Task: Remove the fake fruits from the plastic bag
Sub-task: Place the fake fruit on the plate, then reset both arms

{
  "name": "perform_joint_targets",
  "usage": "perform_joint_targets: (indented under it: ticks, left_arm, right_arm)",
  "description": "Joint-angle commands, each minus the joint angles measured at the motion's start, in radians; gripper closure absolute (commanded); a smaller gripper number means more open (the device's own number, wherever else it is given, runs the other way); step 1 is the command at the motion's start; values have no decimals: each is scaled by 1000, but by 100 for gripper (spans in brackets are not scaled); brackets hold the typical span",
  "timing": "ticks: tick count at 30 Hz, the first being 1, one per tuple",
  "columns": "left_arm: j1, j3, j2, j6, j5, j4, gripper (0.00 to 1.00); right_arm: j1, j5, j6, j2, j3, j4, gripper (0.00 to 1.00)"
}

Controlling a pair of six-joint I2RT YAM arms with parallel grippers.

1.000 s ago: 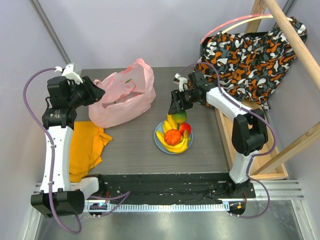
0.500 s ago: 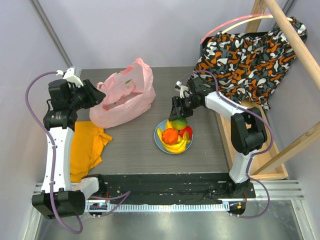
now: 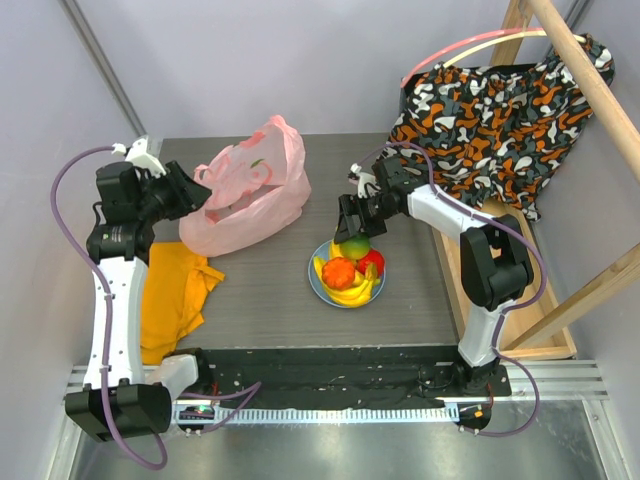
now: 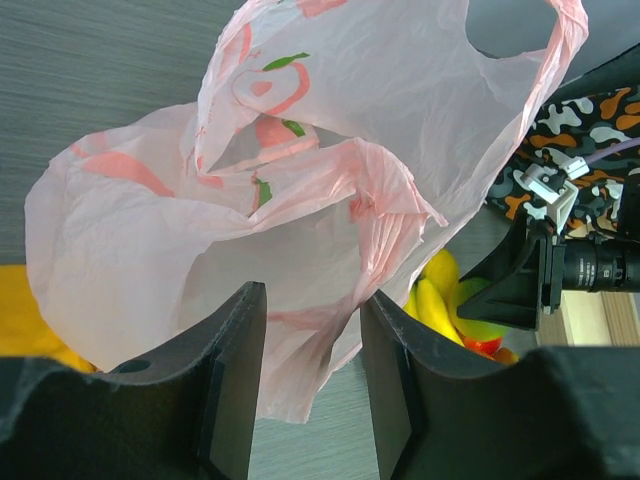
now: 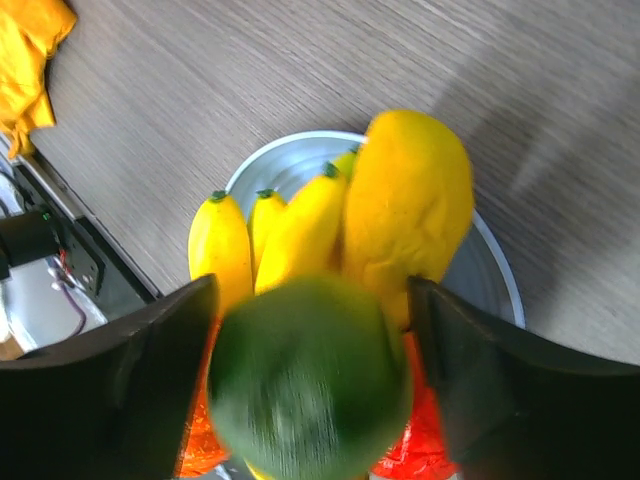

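Now, top view: my right gripper hangs over the round light-blue plate, w/ the green-orange round plastic fruit straight under it, atop the yellow banana bunch, orange ridged fruit & red one. The crinkly pink plastic bag lies well to the left, long axis slanting near-left to far-right, right at my left gripper. An orange cloth lies nearer, off the path.

Left wrist: fingers half spread, bag's thin edge in the gap, not pinched. No fruit shape visible inside.

Right wrist: jaws spread either side of the green fruit. The fingers are opening, so it's prob loose.
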Motion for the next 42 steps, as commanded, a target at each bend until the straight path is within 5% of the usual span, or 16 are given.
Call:
perform_joint_targets:
  ticks: [1,15,18,20,21,33,42]
  left_arm:
    - [9,4,-16,-16,28,53,53]
    - [9,15,2,-30,58,71,53]
    - [9,30,4,-28,56,71,38]
    - [9,46,5,-18,47,70,6]
    - [9,69,7,-13,38,75,0]
    - [12,251,27,185,-168,-36,0]
    - [38,178,7,235,-317,-129,0]
  right_arm:
    - [7,33,11,-54,-3,1,2]
    - [5,59,-46,-93,80,-65,0]
    - [-3,157,-94,-116,146,-122,0]
    - [-13,245,-129,-148,167,-125,0]
    - [-16,263,-138,-156,172,-126,0]
    - [-24,666,-51,-468,-87,13,0]
    - [-24,705,-45,-642,-241,25,0]
